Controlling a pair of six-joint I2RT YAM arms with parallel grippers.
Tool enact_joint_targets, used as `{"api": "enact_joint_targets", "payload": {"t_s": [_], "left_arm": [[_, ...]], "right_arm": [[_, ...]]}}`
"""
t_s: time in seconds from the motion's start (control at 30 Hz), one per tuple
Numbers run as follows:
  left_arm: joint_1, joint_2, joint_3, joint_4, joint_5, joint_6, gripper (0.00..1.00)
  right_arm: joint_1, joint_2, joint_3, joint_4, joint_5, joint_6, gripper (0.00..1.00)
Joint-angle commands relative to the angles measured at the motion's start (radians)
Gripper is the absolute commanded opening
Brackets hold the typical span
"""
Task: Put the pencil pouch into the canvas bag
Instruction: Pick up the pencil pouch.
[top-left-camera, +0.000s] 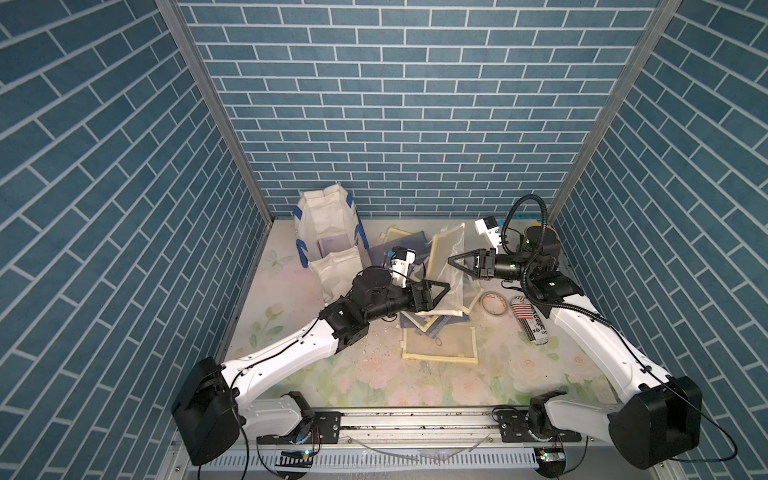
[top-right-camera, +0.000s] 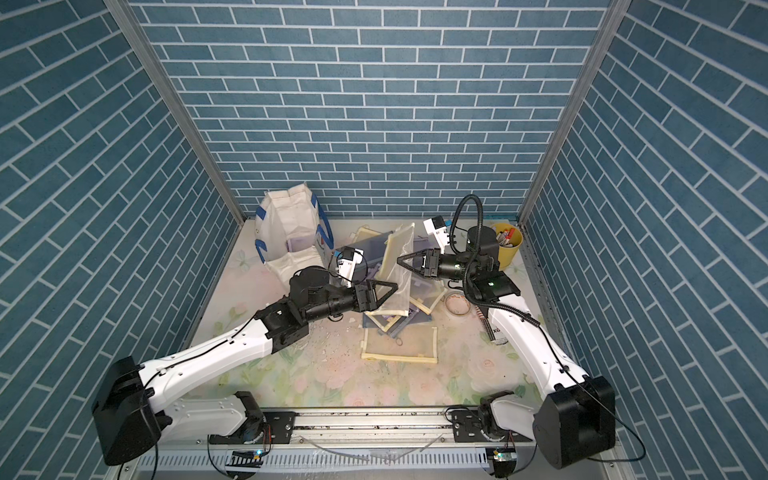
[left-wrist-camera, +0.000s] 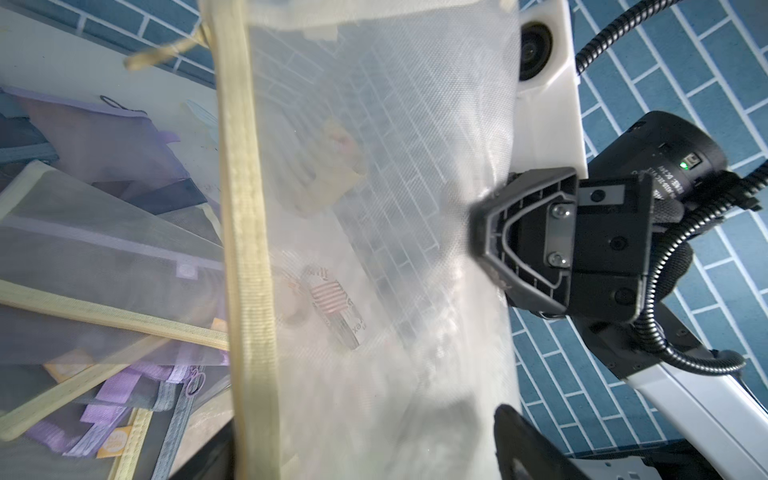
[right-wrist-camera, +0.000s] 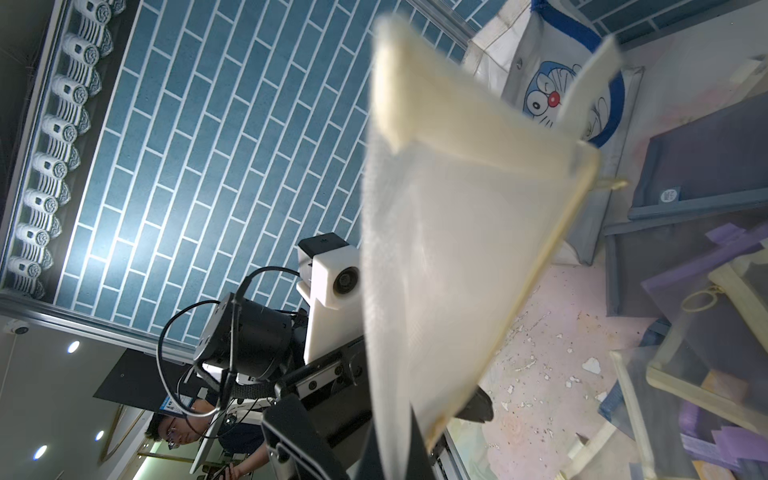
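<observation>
The pencil pouch is a see-through mesh pouch with cream trim. It hangs upright above a pile of other pouches in the middle of the table. My right gripper is shut on its side edge, and the mesh fills the middle of the right wrist view. My left gripper is open at the pouch's lower end, one finger on each side of the mesh. The off-white canvas bag with blue handles stands open at the back left.
Several flat mesh pouches, grey, purple and cream, lie under and around the held one. A tape roll and a striped case lie to the right. A yellow pen bucket stands at the back right.
</observation>
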Motion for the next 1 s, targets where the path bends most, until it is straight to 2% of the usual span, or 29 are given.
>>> {"api": "enact_joint_targets", "payload": {"t_s": [0.0, 0.1, 0.27, 0.47, 0.57, 0.7, 0.83, 0.93, 0.97], "left_arm": [[0.028, -0.053, -0.06, 0.035, -0.005, -0.03, 0.93], [0.085, -0.082, -0.106, 0.072, 0.061, -0.073, 0.96], [0.104, -0.066, -0.034, 0.047, 0.177, -0.037, 0.98], [0.114, -0.007, -0.061, 0.226, 0.246, -0.102, 0.9], [0.139, -0.002, -0.083, 0.318, 0.27, -0.139, 0.79], [0.175, -0.024, -0.09, 0.323, 0.297, -0.143, 0.53], [0.189, -0.097, -0.097, 0.235, 0.293, -0.118, 0.25], [0.205, -0.142, -0.082, 0.114, 0.286, -0.06, 0.08], [0.218, -0.15, -0.074, 0.077, 0.28, -0.047, 0.03]], "right_arm": [[0.006, -0.025, -0.023, 0.051, -0.041, 0.042, 0.0], [0.006, -0.015, -0.01, 0.038, -0.06, 0.031, 0.0], [0.033, 0.022, 0.029, 0.024, -0.074, 0.026, 0.0], [0.066, 0.057, 0.063, 0.027, -0.049, 0.025, 0.0], [0.079, 0.067, 0.07, 0.031, -0.031, 0.013, 0.0], [0.083, 0.06, 0.067, 0.003, 0.003, -0.017, 0.0], [0.084, 0.047, 0.09, -0.109, 0.055, -0.085, 0.0], [0.084, 0.073, 0.137, -0.217, 0.07, -0.149, 0.0], [0.084, 0.085, 0.158, -0.262, 0.089, -0.172, 0.05]]}}
